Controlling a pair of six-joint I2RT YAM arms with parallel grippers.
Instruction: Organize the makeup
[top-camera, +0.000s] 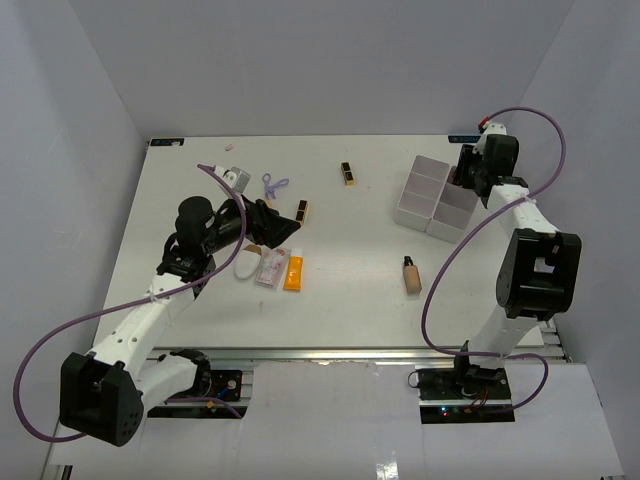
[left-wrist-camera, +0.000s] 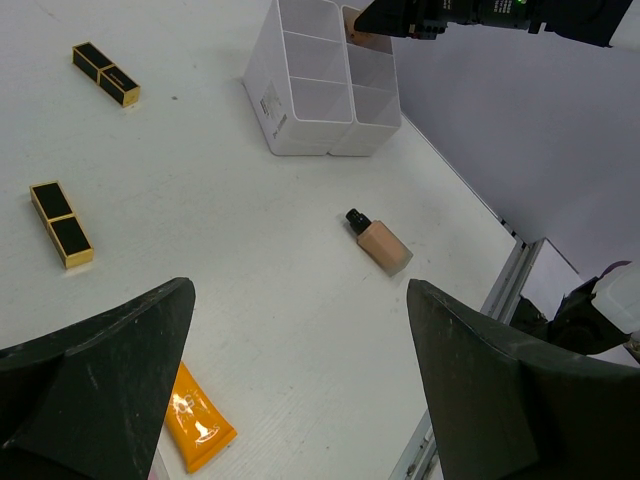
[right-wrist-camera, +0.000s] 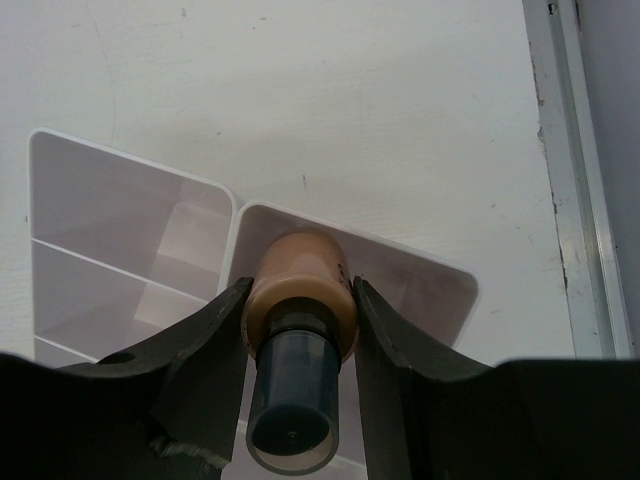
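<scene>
My right gripper (right-wrist-camera: 299, 318) is shut on a beige dark-capped bottle (right-wrist-camera: 300, 285), cap toward the camera, held over the white tray's (right-wrist-camera: 455, 272) end compartment; it stands at the tray's far right (top-camera: 468, 176). My left gripper (left-wrist-camera: 300, 390) is open and empty above the table, near the left pile (top-camera: 272, 228). A second beige bottle (top-camera: 411, 275) lies on the table, also in the left wrist view (left-wrist-camera: 381, 243). Two black-gold lipstick tubes (top-camera: 347, 173) (top-camera: 301, 210), an orange tube (top-camera: 293, 272), a pink packet (top-camera: 269, 268), a white oval (top-camera: 246, 267) and a purple looped tool (top-camera: 274, 184) lie loose.
The white six-compartment tray (top-camera: 420, 190) stands at the back right, near the table's right edge. A small silver item (top-camera: 234, 177) lies at the back left. White walls enclose the table on three sides. The metal rail (top-camera: 350, 352) runs along the near edge.
</scene>
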